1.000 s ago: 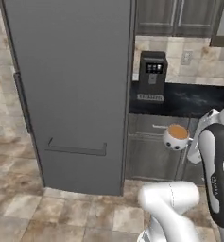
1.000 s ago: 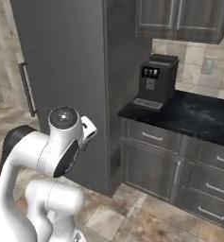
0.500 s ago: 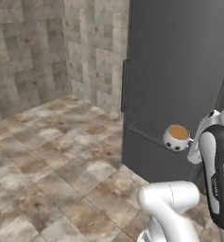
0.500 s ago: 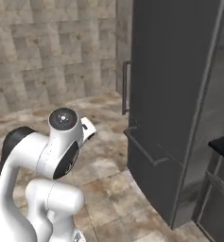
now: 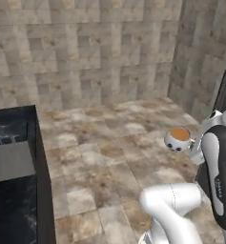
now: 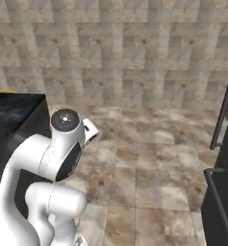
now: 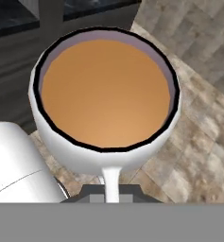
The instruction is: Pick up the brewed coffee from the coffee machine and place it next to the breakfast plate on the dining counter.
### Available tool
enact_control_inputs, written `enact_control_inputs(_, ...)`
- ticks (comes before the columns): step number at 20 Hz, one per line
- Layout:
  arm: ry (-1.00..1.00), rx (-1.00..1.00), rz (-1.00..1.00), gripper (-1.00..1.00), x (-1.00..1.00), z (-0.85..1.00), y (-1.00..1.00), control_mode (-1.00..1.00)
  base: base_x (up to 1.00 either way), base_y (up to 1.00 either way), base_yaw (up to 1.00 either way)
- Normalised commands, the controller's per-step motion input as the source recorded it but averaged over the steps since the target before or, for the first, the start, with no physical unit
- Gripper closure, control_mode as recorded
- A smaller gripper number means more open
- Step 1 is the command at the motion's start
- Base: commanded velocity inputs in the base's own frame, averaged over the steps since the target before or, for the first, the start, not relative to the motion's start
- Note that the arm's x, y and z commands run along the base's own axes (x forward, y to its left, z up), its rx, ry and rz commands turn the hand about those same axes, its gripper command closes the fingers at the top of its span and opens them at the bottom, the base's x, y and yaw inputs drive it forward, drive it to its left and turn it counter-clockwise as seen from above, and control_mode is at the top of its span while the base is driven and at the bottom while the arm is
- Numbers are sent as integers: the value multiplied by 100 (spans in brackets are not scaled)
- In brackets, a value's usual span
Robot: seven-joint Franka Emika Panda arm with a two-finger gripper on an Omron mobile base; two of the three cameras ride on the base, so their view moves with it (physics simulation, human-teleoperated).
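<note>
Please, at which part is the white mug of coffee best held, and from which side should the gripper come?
Probably by its thin side handle. In the hand view the mug stands upright, full of coffee nearly to the rim, and the handle points straight back toward the gripper. Coming level from the handle side keeps the mug upright and the fingers clear of the open top.

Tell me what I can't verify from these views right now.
- Finger contact on the mug: hand view, handle runs down behind the grey band.
- Gripper: left base view, hidden behind the mug and arm.
- Dining counter: cut by the left edge, so no plate seen.
</note>
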Motion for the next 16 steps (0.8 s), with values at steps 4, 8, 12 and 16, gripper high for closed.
enact_control_inputs(4,0,0,0,100,0,0,0,100,89,-7,73)
enact_control_inputs(8,0,0,0,100,0,0,0,100,100,-22,69)
enact_control_inputs(12,0,0,0,100,0,0,0,100,100,-35,58)
enact_control_inputs(16,0,0,0,100,0,0,0,100,100,-61,49)
